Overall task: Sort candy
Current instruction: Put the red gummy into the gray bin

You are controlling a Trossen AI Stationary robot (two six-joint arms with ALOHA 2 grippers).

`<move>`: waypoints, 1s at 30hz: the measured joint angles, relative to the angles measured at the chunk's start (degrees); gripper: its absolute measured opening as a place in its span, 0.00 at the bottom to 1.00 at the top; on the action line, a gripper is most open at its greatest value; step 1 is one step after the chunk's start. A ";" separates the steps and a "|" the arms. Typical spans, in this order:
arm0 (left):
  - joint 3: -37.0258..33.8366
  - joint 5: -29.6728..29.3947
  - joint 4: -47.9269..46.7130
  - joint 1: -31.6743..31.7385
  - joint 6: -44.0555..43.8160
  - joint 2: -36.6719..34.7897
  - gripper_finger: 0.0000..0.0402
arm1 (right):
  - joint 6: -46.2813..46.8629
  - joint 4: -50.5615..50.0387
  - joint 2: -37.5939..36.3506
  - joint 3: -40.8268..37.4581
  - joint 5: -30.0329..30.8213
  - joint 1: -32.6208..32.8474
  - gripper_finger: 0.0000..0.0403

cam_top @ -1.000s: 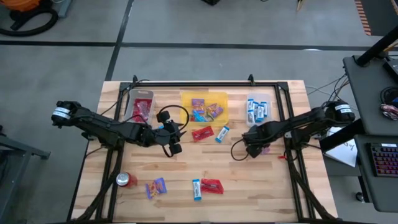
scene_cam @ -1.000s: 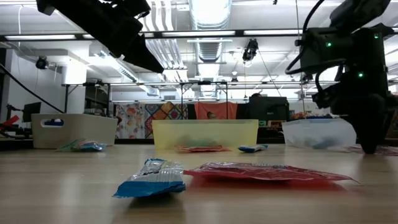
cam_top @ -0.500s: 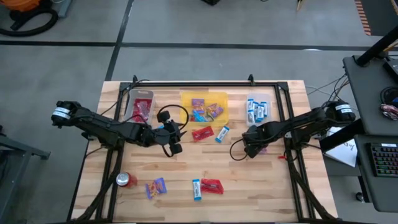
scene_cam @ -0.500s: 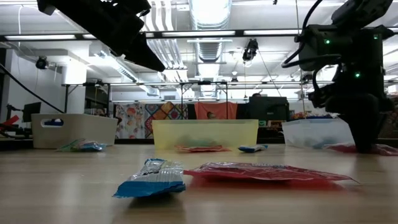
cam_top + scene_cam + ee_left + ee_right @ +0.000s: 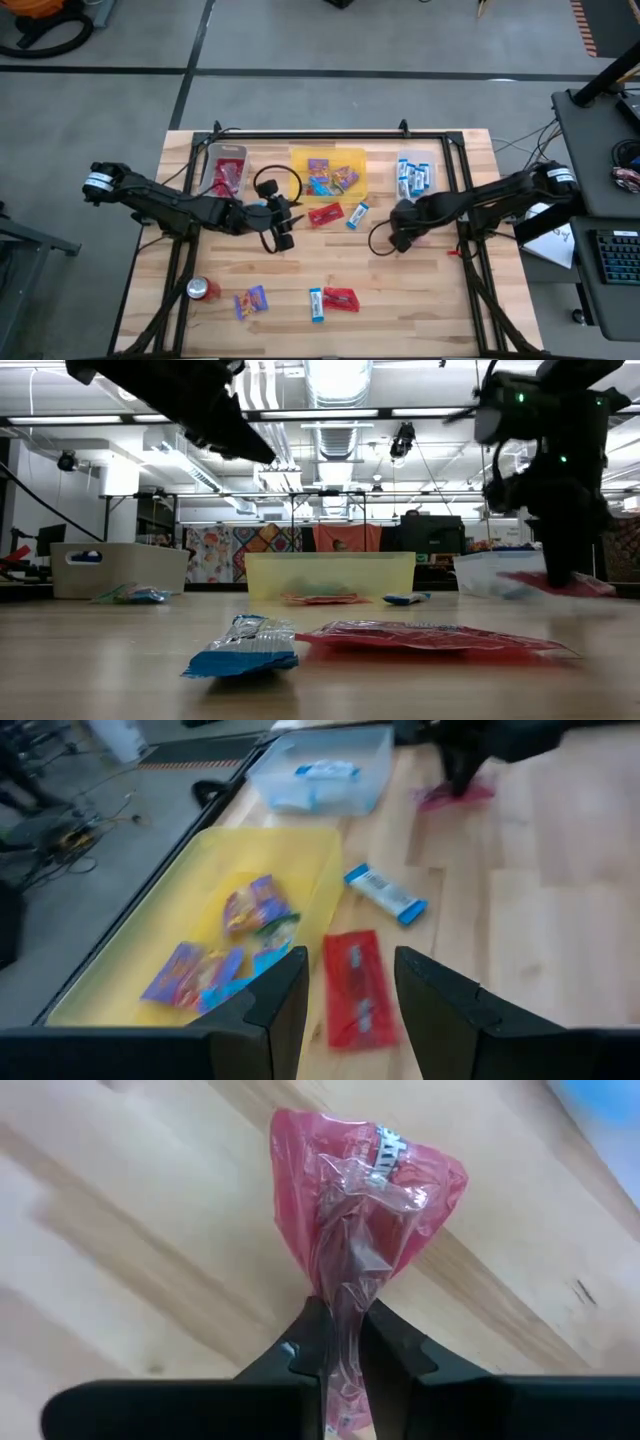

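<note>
My right gripper (image 5: 402, 232) is shut on a flat red candy packet (image 5: 360, 1210) at the table's right middle, in front of the clear bin (image 5: 415, 172) of blue-and-white bars. My left gripper (image 5: 285, 226) hovers open at the table's middle; in its wrist view a red packet (image 5: 355, 990) lies flat on the wood between and beyond its fingers, and a blue-and-white bar (image 5: 385, 892) lies a little farther off. The yellow bin (image 5: 345, 155) holds purple packets. The left bin (image 5: 225, 170) holds red ones. My right gripper pinches the red packet by one end (image 5: 340, 1315), which is gathered and creased between the two fingers. The fingers (image 5: 560, 550) come from above, pointing down. The packet (image 5: 560, 582) juts out sideways from the fingertips, a little above the table.
Near the front edge lie a purple packet (image 5: 250, 301), a blue-and-white bar (image 5: 316, 304) and a red packet (image 5: 341, 298). A red soda can (image 5: 203, 289) stands at the front left. Black frame rails run along the table's back and sides. A red packet and a blue-and-white bar lie on the wood between the two grippers.
My right gripper has shut on the red packet, which lay flat on the table, and has raised it slightly while shifting a little toward the table's left edge. The packet's gripped end has crumpled.
</note>
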 joint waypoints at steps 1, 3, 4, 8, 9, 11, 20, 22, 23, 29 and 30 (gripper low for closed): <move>0.00 1.02 1.05 0.00 0.61 0.01 0.33 | -0.46 1.08 -0.83 0.06 0.00 0.00 0.09; 0.00 3.53 3.73 0.00 2.26 0.40 0.33 | -1.99 4.86 -2.58 0.12 0.00 0.00 0.09; 0.00 5.04 4.99 0.00 3.26 0.73 0.33 | -3.08 7.22 -3.33 0.14 0.00 0.00 0.09; -0.04 11.27 11.53 0.00 6.99 3.33 0.33 | -9.00 18.98 -5.18 0.14 0.02 0.00 0.09; -0.04 12.40 13.50 0.00 7.78 4.21 0.33 | -11.19 22.78 -5.39 0.17 0.02 0.01 0.09; -0.04 13.38 17.28 -0.02 9.14 6.17 0.33 | -15.51 30.04 -5.35 0.13 0.04 0.04 0.09; -0.02 13.18 35.44 0.81 8.50 15.10 0.33 | -34.26 61.47 0.28 0.03 5.11 0.41 0.09; 0.08 12.81 38.94 1.25 7.45 16.51 0.33 | -37.39 66.30 2.01 0.03 6.26 0.39 0.09; 0.10 12.18 40.19 1.42 6.92 17.00 0.33 | -38.82 67.63 2.75 0.01 6.49 0.39 0.09; 0.09 8.07 43.63 2.24 4.90 18.07 0.33 | -43.34 71.25 6.76 1.10 6.97 0.39 0.09; 0.09 7.82 43.67 2.35 4.78 18.08 0.33 | -43.66 71.22 7.32 1.44 7.40 0.39 0.09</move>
